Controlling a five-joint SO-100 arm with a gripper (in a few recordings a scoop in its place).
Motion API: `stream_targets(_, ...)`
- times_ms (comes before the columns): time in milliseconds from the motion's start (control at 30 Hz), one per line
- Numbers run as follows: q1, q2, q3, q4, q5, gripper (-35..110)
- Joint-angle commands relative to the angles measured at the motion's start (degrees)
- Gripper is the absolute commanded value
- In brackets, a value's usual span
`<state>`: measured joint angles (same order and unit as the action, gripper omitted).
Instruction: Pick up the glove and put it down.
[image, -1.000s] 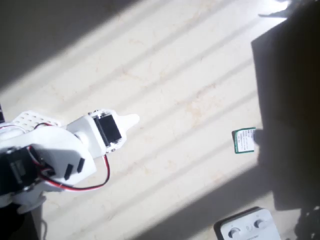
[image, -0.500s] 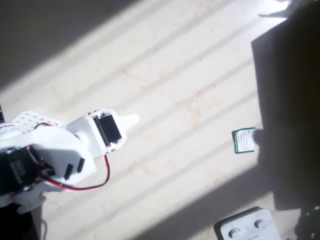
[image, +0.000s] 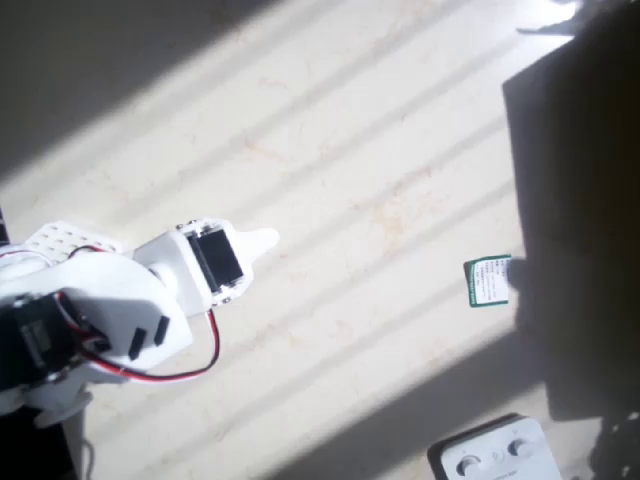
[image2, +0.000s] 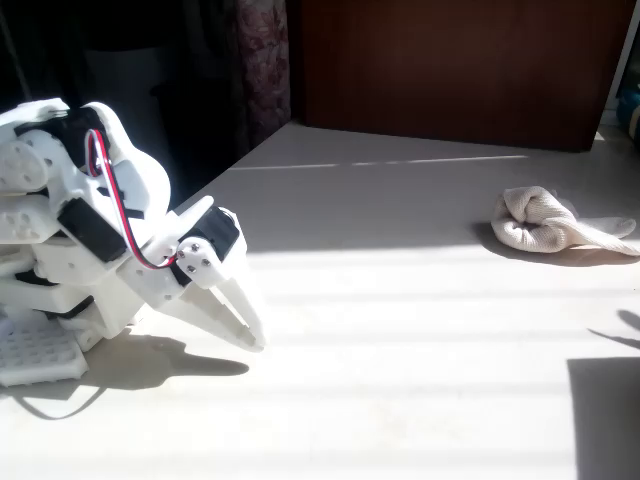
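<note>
The glove (image2: 556, 224) is a cream fabric bundle lying crumpled on the pale table at the far right of the fixed view, half in shadow. My white gripper (image2: 250, 333) is folded low at the left, far from the glove, with its tip pointing down at the table. Its fingers lie together and hold nothing. In the overhead view the gripper (image: 264, 242) sits at the left, its pointed tip aimed right.
A small green-and-white card (image: 487, 281) lies at the right, beside a deep shadow. A white boxy device with round buttons (image: 496, 454) sits at the bottom right. A dark wooden panel (image2: 450, 70) stands behind the table.
</note>
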<state>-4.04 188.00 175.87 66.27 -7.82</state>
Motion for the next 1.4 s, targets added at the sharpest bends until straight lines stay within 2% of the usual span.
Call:
stream_targets(0,-0.7,0.2,-2.5,0.1,-0.2,0)
stream_targets(433,-1.1,0.3,-2.7,-0.6,0.4,0)
stream_targets(767,-0.9,-1.8,-10.9,-0.1,3.6,0)
stream_targets(900,-1.2,-10.9,-20.0,-0.1,3.2,0)
stream_targets(1367,-3.7,-58.9,-67.7,-0.6,3.1,0)
